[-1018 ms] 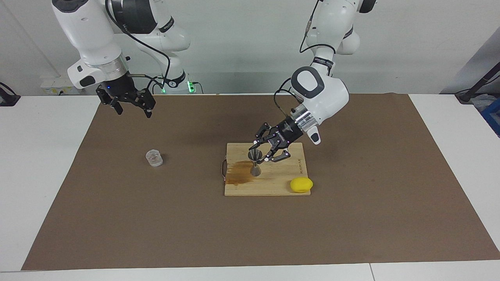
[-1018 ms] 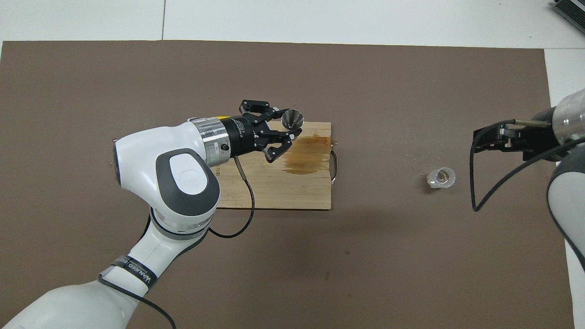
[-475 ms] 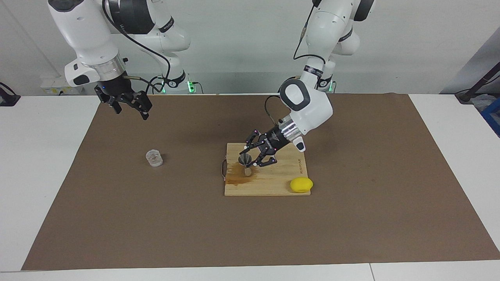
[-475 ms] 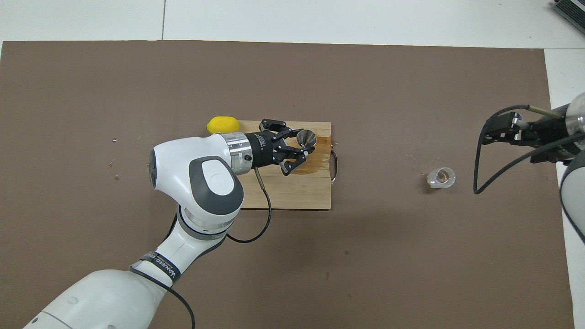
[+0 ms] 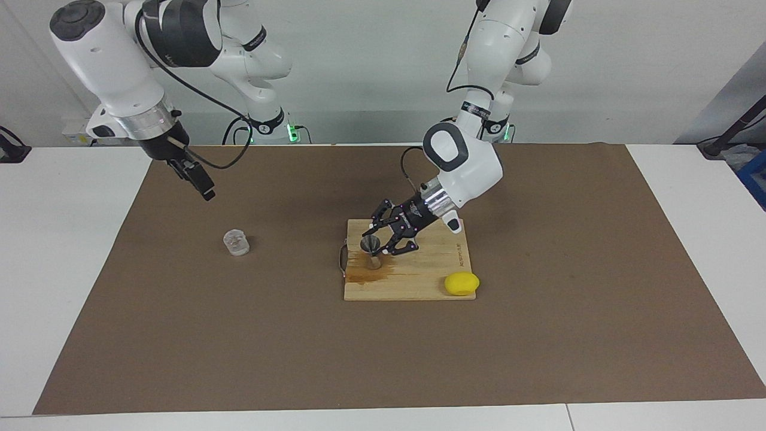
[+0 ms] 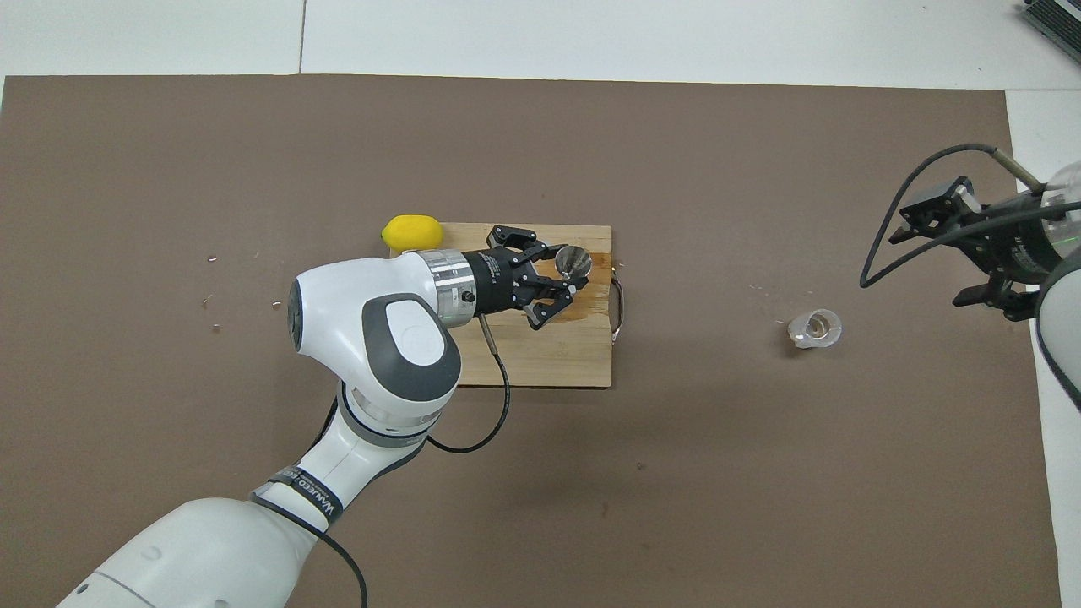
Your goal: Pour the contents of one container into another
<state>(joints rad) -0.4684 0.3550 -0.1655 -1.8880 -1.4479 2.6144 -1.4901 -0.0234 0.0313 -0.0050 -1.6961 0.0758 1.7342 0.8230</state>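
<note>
The clear glass tumbler stands alone on the brown mat toward the right arm's end. The steel jigger is upright over the wet stain on the wooden cutting board. My left gripper is shut on its upper cup. I cannot tell whether its foot touches the board. My right gripper hangs open and empty above the mat edge, apart from the tumbler.
A yellow lump lies at the board's corner toward the left arm's end. A brown wet stain marks the board by its metal handle. The brown mat covers most of the table.
The left gripper has carried the jigger lower and toward the handle end of the board, over the stain. The right gripper has turned.
</note>
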